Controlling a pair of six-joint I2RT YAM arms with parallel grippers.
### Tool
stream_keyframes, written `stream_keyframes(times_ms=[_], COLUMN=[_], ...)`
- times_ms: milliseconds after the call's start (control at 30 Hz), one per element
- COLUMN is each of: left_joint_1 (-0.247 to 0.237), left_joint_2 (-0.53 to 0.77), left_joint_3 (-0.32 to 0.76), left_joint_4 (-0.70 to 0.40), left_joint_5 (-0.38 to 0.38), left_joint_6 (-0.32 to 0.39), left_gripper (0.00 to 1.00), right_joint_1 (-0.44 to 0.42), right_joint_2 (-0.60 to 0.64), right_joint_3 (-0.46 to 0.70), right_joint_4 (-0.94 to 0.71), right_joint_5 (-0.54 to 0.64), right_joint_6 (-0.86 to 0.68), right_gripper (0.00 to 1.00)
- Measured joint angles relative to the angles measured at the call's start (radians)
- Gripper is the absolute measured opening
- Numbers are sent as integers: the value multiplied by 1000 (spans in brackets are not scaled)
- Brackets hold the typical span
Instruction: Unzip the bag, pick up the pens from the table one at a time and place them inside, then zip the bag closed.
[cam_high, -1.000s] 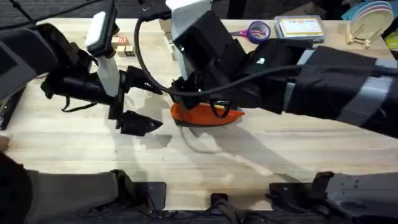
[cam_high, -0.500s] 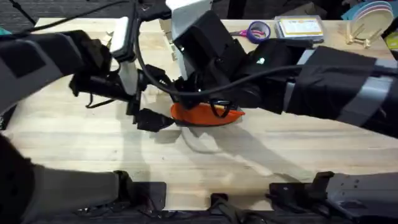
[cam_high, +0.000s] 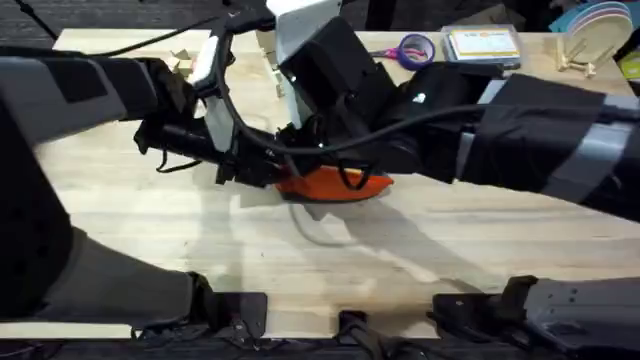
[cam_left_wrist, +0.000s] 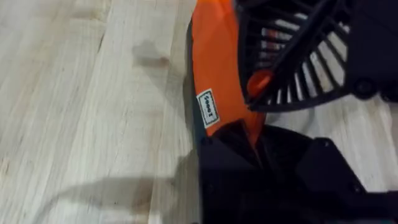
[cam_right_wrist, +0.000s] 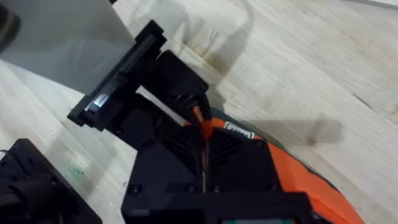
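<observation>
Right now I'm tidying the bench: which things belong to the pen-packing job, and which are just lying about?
Job: bag, left gripper, right gripper, table.
Lying about: purple scissors, flat box, plates on a rack.

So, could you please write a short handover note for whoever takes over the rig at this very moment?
Left gripper: at the left end of the orange pouch, its fingers around that end in the left wrist view; whether they are clamped cannot be told.
Right gripper: down on the pouch's top, fingers together along the zip line with an orange tab just beyond their tips.
Pouch: lying on the wood table, mid-table, under both arms.
Purple-handled scissors: at the far edge, untouched.
Done: both arms positioned on the pouch.
Left: I can't tell whether the pens are inside or how far the zip has run; check both.
</observation>
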Motion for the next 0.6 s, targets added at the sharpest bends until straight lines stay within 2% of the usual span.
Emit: stream_keyframes(times_ms=[67, 333, 600], left_joint_1=[-1, -1, -2], left_joint_2=[0, 0, 0], left_joint_3=[0, 0, 0], left_joint_4=[1, 0, 0], left_joint_5=[1, 0, 1], left_joint_6=[0, 0, 0], left_gripper=[51, 47, 45], right_joint_1=[0, -21, -122], right_joint_2=[0, 0, -6], right_joint_3=[0, 0, 0], right_joint_4=[0, -55, -196], right_joint_5=[0, 0, -19], right_joint_6=[0, 0, 0], right_gripper=[30, 30, 30])
